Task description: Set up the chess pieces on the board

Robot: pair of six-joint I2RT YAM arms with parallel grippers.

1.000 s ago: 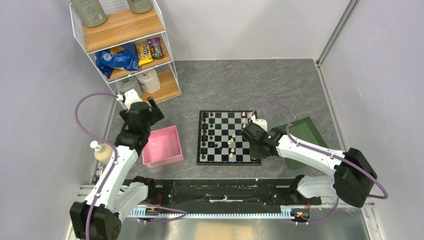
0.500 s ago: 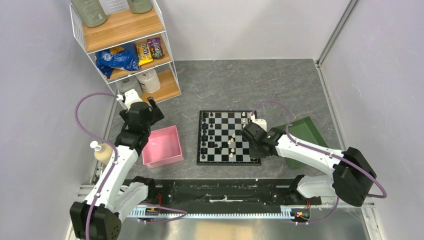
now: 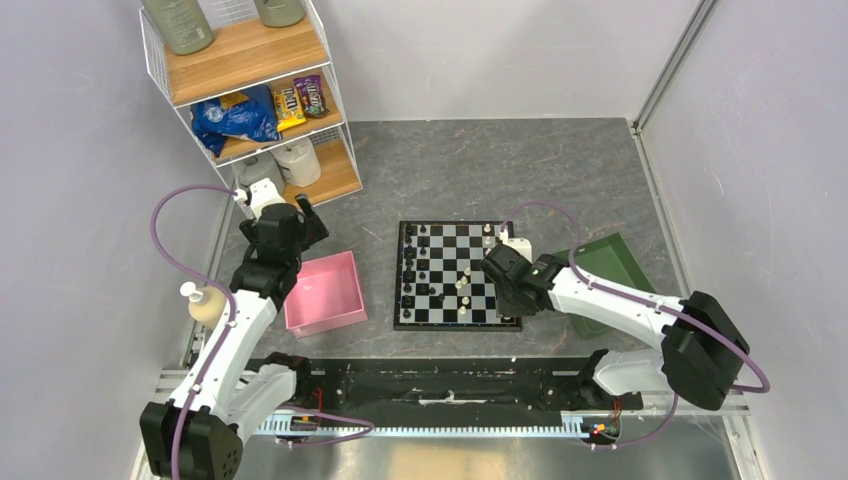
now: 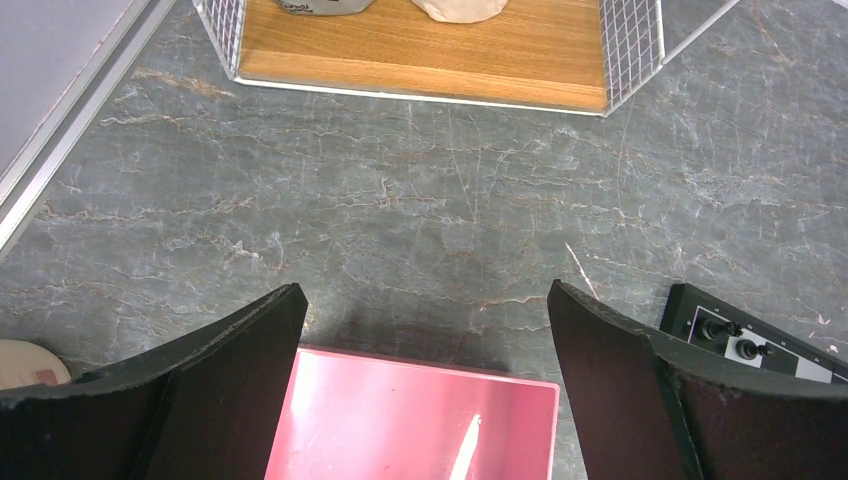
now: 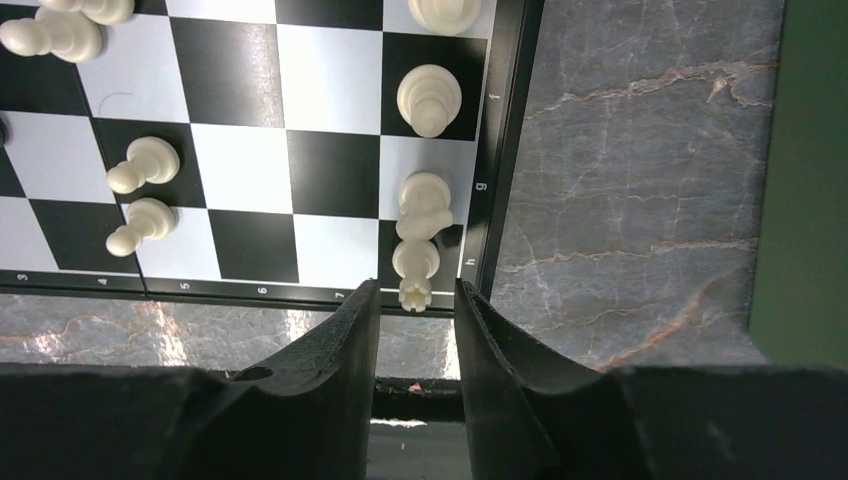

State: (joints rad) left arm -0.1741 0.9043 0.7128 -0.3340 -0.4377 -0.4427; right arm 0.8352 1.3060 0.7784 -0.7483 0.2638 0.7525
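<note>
Right gripper [image 5: 415,288], slightly parted, brackets a white chess piece [image 5: 415,262] at the near right corner of the board [image 5: 245,70] (left gripper [image 4: 425,295]: spread wide).

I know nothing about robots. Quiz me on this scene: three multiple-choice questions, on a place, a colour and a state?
1. Where is the green tray? A right of the board; B left of it; C on it.
2. What colour is the tray below the left gripper? A blue; B pink; C white.
3. The left gripper is: A gripping something; B shut, empty; C open, empty.
Answers: A, the top view shows it right of the board; B, it shows pink; C, its fingers stand wide apart, nothing between.
</note>
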